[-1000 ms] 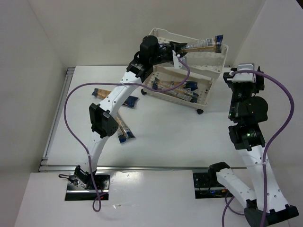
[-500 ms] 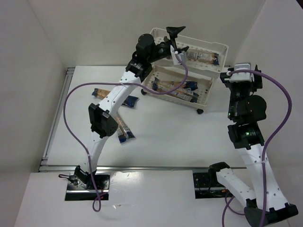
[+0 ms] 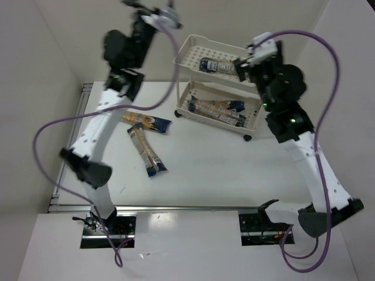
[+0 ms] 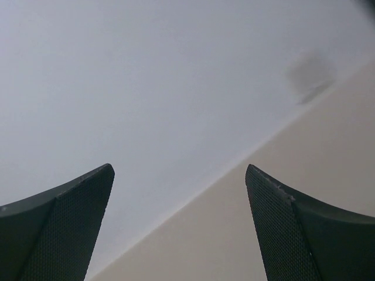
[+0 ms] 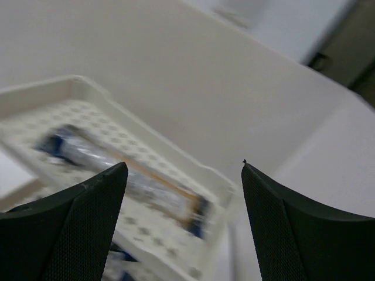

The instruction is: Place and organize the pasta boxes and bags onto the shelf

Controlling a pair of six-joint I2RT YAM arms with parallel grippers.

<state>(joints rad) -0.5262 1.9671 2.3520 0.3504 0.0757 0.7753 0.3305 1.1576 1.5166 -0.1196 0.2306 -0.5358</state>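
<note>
Bright, even light, soft shadows; shelf [image 5: 170, 153] motion-blurred in right wrist view.

Look at your shelf [image 3: 253, 116]: it stands at the back of the bench [image 3: 205, 170], on small dark wheels. One spaghetti packet [image 3: 218, 65] lies flat in the top tray [image 3: 195, 54]. More packets [image 3: 215, 109] lie side by side in the lower tray [image 3: 210, 122]. Two packets are out on the bench, left of the shelf. One [image 3: 146, 122] lies crosswise. The other [image 3: 147, 151] lies just below it and points toward you. Your left arm [image 3: 99, 117] is lifted high, up by the back wall and away from the shelf. Your right arm [image 3: 293, 126] leans in over the right end of the top tray.
</note>
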